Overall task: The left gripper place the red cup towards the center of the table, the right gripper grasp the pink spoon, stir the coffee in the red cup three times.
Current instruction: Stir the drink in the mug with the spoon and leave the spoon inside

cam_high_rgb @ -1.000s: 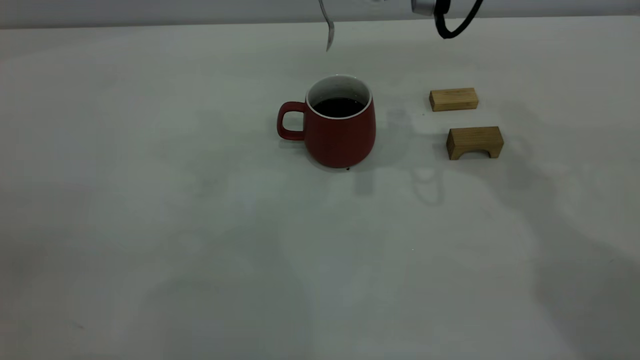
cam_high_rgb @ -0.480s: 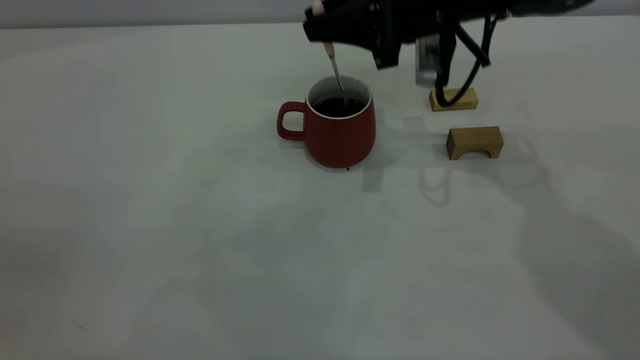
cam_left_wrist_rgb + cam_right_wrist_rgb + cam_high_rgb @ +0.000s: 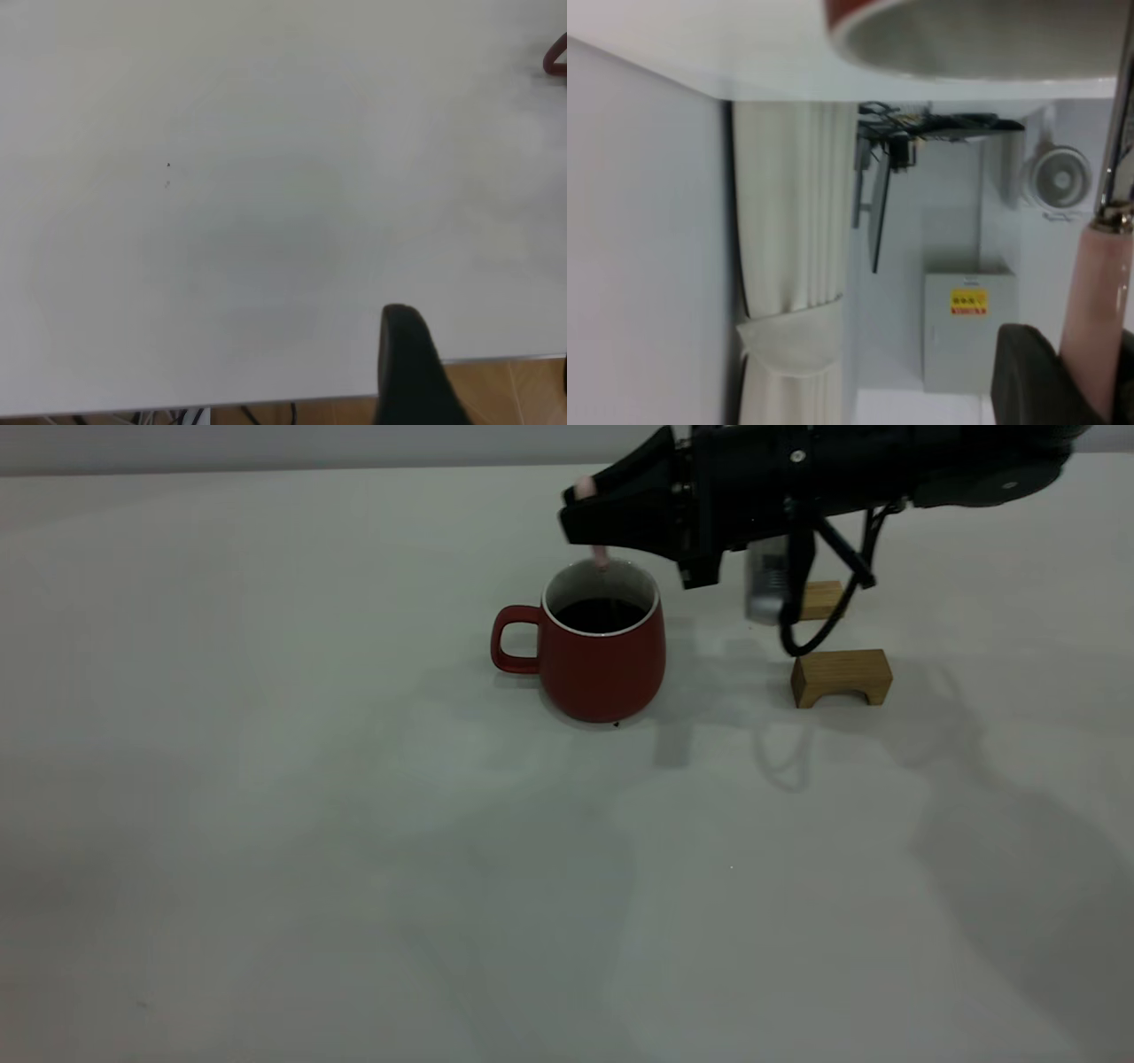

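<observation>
The red cup (image 3: 602, 657) stands upright near the middle of the table (image 3: 266, 824), its handle pointing left and dark coffee (image 3: 601, 614) inside. My right gripper (image 3: 587, 516) hovers just above the far rim, shut on the pink spoon (image 3: 601, 559). The spoon's handle hangs down into the cup, and its bowl is hidden. In the right wrist view the pink spoon (image 3: 1097, 301) runs from my fingers (image 3: 1028, 376) toward the red cup's rim (image 3: 966, 40). My left gripper (image 3: 485, 372) is out of the exterior view. It hangs open over the table's edge, far from the red cup's handle (image 3: 558, 57).
Two wooden blocks lie right of the cup: a flat block (image 3: 824, 599) partly behind my right arm's cable, and an arch block (image 3: 842, 677) nearer the front. A silver-grey block (image 3: 766, 584) hangs under the right arm. Bare table (image 3: 266, 221) spreads to the left and front.
My right gripper has come down from above the frame with the spoon. The spoon hung over the cup a second ago and now reaches down inside it. The cup has not moved.
</observation>
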Motion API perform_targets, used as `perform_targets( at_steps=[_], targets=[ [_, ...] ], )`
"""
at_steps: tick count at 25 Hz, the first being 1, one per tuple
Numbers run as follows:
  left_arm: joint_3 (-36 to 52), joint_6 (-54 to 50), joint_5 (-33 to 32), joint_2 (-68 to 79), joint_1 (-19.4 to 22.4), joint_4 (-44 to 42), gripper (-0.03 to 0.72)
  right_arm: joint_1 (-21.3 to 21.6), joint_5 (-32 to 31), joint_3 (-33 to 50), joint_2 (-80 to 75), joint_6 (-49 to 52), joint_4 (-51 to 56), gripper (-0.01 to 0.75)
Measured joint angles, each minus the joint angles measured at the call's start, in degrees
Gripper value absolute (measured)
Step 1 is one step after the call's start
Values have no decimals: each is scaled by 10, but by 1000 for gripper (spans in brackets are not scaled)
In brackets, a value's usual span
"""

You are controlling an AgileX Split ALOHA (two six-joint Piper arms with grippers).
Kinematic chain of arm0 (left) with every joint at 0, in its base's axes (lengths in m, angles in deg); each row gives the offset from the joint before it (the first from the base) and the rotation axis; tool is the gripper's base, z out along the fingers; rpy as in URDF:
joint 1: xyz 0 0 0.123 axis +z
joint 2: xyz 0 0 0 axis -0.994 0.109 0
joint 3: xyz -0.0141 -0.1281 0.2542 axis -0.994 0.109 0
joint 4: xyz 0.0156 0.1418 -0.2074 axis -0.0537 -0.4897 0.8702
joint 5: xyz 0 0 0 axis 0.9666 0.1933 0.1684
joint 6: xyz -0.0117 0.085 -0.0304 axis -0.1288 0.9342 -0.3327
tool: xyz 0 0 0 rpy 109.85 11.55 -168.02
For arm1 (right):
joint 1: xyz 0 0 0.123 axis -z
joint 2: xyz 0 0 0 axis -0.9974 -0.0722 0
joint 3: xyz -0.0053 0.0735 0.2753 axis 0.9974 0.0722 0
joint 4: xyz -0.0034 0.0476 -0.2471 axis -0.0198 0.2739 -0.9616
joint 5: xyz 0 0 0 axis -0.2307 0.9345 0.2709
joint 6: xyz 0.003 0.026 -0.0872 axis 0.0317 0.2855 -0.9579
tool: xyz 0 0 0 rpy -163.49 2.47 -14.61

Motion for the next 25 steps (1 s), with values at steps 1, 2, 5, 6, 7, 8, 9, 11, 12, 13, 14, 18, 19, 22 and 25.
perform_targets(
  at_steps=[1,2,5,6,7,8,9,11,12,13,14,18,19,22,25],
  targets=[
    [0,0,0,0,0,0,482,-3,-6,-11,-10,3,0,133],
    [0,0,0,0,0,0,482,-6,-10,-25,-21,5,0,133],
    [0,0,0,0,0,0,482,-12,-13,-69,-50,8,-1,133],
    [0,0,0,0,0,0,482,-12,-13,-83,-55,8,-2,133],
    [0,0,0,0,0,0,482,-11,-14,-93,-58,8,-1,133],
    [0,0,0,0,0,0,482,-9,-14,-99,-58,8,0,133],
    [0,0,0,0,0,0,482,-6,-16,-101,-58,8,0,133],
    [0,0,0,0,0,0,482,4,-16,-97,-58,8,0,133],
    [0,0,0,0,0,0,482,9,-16,-87,-55,8,0,133],
    [0,0,0,0,0,0,482,13,-14,-71,-50,8,0,133],
    [0,0,0,0,0,0,482,17,-11,-54,-43,8,0,133],
    [0,0,0,0,0,0,482,10,-8,-18,-26,8,0,133],
    [0,0,0,0,0,0,482,5,-8,-20,-27,8,0,133],
    [0,0,0,0,0,0,482,-13,-11,-51,-38,8,-1,133],
    [0,0,0,0,0,0,482,-16,-12,-87,-54,8,0,133]
  ],
)
